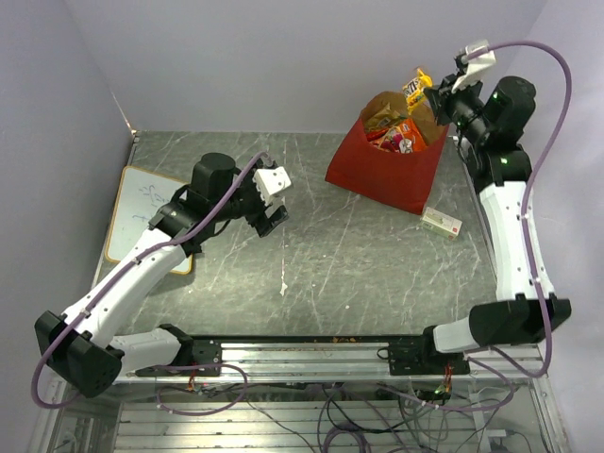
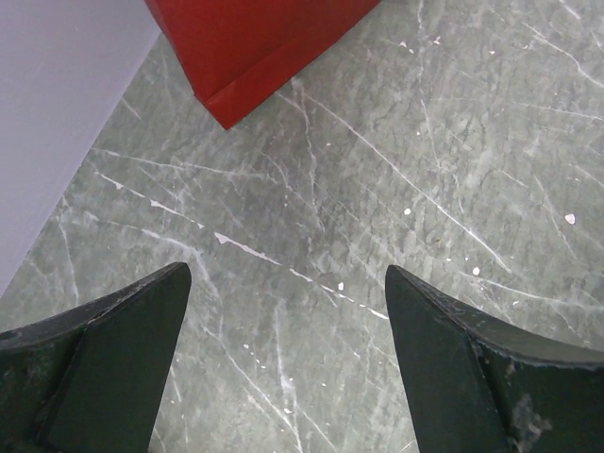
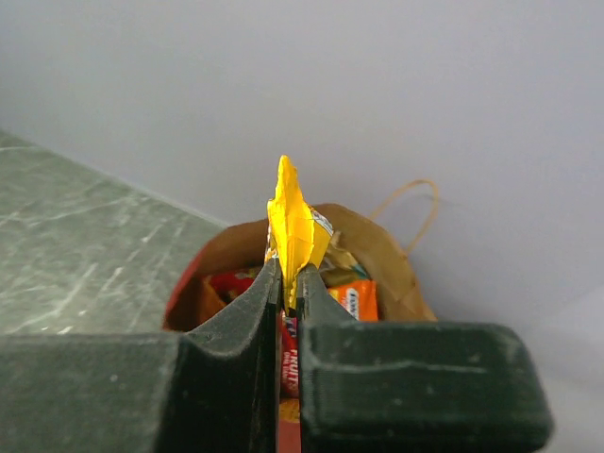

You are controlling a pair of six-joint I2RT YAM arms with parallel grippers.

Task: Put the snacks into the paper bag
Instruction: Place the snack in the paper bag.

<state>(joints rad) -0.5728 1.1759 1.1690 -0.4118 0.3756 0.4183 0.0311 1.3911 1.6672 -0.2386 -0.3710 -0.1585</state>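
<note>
The paper bag (image 1: 392, 160), red outside and brown inside, stands at the back right with its mouth open and several snacks (image 1: 394, 132) inside. My right gripper (image 1: 439, 97) hangs just above its far rim, shut on a yellow candy pack (image 1: 418, 90). In the right wrist view the yellow pack (image 3: 294, 222) sticks up from the shut gripper (image 3: 289, 274), over the paper bag (image 3: 377, 250) and an orange pack (image 3: 359, 297) inside it. My left gripper (image 1: 269, 212) stands open and empty over the middle left of the table. In the left wrist view that gripper (image 2: 288, 274) has only bare table between its fingers, and a corner of the bag (image 2: 255, 47) lies ahead.
A small white and red pack (image 1: 442, 222) lies on the table just right of the bag, near the right arm. A flat white board (image 1: 142, 212) lies at the left edge beside the wall. Grey walls close the back and the left side.
</note>
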